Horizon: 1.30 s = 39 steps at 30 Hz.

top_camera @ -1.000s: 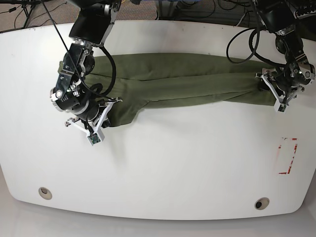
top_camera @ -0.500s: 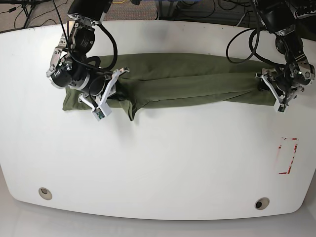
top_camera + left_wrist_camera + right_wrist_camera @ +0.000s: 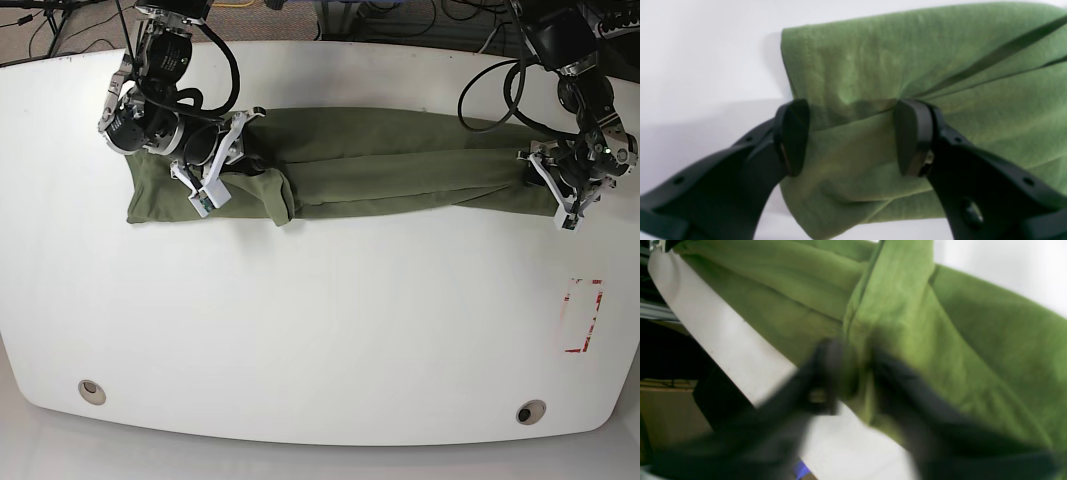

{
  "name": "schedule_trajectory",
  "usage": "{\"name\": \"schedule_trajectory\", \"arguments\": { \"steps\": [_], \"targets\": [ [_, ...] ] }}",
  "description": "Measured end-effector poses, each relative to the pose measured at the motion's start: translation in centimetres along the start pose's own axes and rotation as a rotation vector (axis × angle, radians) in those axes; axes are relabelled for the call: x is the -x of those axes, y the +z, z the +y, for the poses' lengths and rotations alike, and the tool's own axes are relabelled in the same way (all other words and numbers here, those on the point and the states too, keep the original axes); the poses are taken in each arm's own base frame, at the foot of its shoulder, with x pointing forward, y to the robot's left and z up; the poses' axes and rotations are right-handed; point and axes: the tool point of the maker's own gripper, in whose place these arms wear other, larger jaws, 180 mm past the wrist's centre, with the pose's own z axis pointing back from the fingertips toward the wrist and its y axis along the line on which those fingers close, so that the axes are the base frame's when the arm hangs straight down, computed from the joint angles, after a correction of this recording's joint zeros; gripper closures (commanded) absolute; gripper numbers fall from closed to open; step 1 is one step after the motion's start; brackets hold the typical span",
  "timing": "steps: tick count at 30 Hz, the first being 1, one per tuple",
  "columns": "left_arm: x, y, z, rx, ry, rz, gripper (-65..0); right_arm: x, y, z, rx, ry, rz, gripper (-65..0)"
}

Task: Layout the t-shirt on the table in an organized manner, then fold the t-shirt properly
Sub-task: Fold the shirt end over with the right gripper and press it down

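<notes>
The olive-green t-shirt (image 3: 400, 165) lies as a long folded band across the far half of the white table (image 3: 330, 320). My right gripper (image 3: 225, 150) is at its left part, shut on a fold of the cloth. The blurred right wrist view shows the gripper (image 3: 853, 373) pinching a ridge of the t-shirt (image 3: 973, 323). My left gripper (image 3: 553, 183) is at the shirt's right end. In the left wrist view that gripper (image 3: 853, 136) is open, its fingers standing wide apart over the end of the t-shirt (image 3: 907, 60).
A red-and-white tape rectangle (image 3: 582, 315) is on the table at the right. Two round grommet holes (image 3: 91, 390) (image 3: 530, 411) sit near the front edge. Cables hang behind the table's far edge.
My right gripper has moved back and up from the shirt's front-left corner. The flap that hung toward the front now droops from that gripper to the band's front edge. The left arm has not moved.
</notes>
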Motion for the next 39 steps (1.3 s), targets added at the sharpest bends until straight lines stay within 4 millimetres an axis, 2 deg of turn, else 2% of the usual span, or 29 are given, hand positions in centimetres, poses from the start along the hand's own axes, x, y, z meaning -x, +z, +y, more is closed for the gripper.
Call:
{"name": "schedule_trajectory", "arguments": {
  "steps": [1, 3, 5, 12, 17, 22, 26, 32, 35, 39],
  "targets": [
    [0.0, 0.0, 0.0, 0.0, 0.0, 0.0, -37.8, 0.1, 0.0, 0.0, -0.003, -0.001, 0.0, -42.8],
    [0.0, 0.0, 0.0, 0.001, -0.003, 0.0, -37.8, 0.2, 0.3, 0.2, -0.02, 0.001, -0.004, -51.2],
    [-0.2, -0.1, -0.3, 0.007, -0.021, 0.005, -37.8, 0.3, 0.6, 0.0, -0.025, 0.007, -0.002, -52.3],
    [-0.3, -0.2, -0.6, 0.012, -0.025, 0.001, -37.8, 0.0, 2.0, -0.6, -0.043, 0.024, -0.02, -43.4],
    [-0.4, -0.2, -0.5, 0.011, -0.024, 0.001, -37.8, 0.5, 3.0, -2.6, 0.037, 0.008, -0.007, -32.7],
    [-0.3, -0.2, -0.5, 0.011, -0.023, 0.001, -37.8, 2.1, 3.6, -4.8, 0.151, 0.017, 0.081, -24.3],
    [-0.4, -0.2, -0.6, 0.013, -0.022, -0.001, -37.8, 3.0, 4.0, -6.8, 0.267, 0.039, 0.131, -24.9],
    [-0.4, -0.2, -0.6, 0.013, -0.022, -0.001, -37.8, 4.3, 4.8, -11.0, 0.464, 0.062, 0.219, -32.2],
    [-0.4, -0.2, -0.6, 0.013, -0.022, -0.001, -37.8, 5.1, 4.1, -12.4, 0.482, 0.041, 0.229, -30.9],
    [-0.4, -0.2, -0.6, 0.013, -0.02, -0.002, -37.8, 5.9, 2.3, -13.6, 0.458, -0.002, 0.205, -24.9]
  ]
}}
